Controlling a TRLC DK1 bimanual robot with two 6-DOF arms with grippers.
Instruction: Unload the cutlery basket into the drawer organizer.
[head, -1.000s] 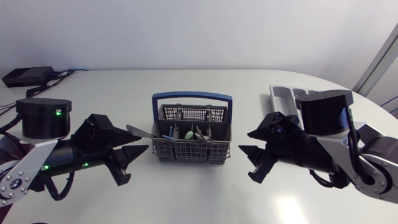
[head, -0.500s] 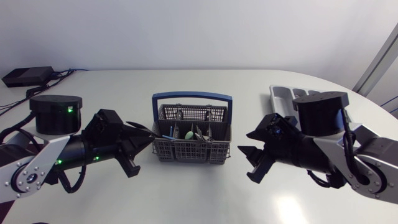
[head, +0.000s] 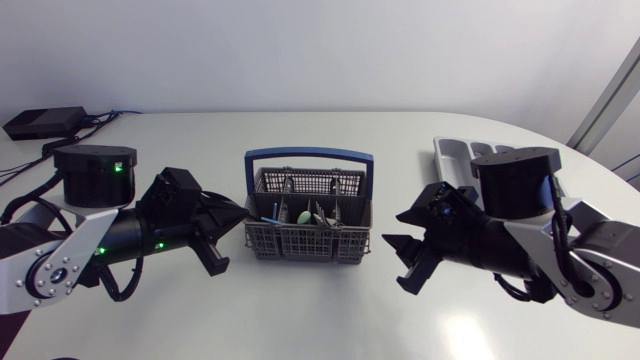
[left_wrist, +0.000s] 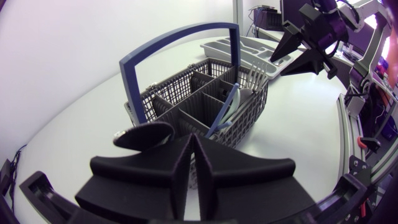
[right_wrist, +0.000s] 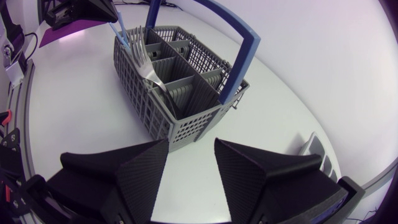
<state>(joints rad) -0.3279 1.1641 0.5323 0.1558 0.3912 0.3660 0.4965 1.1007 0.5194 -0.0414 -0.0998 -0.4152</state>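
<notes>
**Left gripper pinched together at the basket, right gripper spread wide**

The left gripper (left_wrist: 194, 168) has its two fingers drawn together, with only a thin slit between the ribbed pads and nothing held in it. Just ahead of its tip a dark, rounded, spoon-like bowl (left_wrist: 144, 134) sticks out at the near end of the cutlery basket (head: 308, 228). From overhead, the fingertips point at the basket's left end wall, very close to it; I cannot tell whether they touch. The left arm (head: 90, 245) lies low across the table behind the gripper.

The right gripper (right_wrist: 189, 168) is spread wide, with bare table showing between its fingers, and it grips nothing. It hangs near the basket's right end, clearly apart from it and aimed towards it. The right arm (head: 530, 245) comes in from that side.

The basket is grey mesh and stands upright between the two grippers, near the middle of the table, with its blue handle (head: 308, 156) raised over it. Dividers split it into compartments. A metal fork (right_wrist: 146, 65) leans tines up in one of them, a blue-handled piece (left_wrist: 224, 109) slants beside it, and something green (head: 300, 215) shows among the cutlery.

The drawer organizer (head: 452, 155) is a grey tray lying flat on the table beyond the right arm, well apart from the basket. Part of it is hidden by the arm.
</notes>
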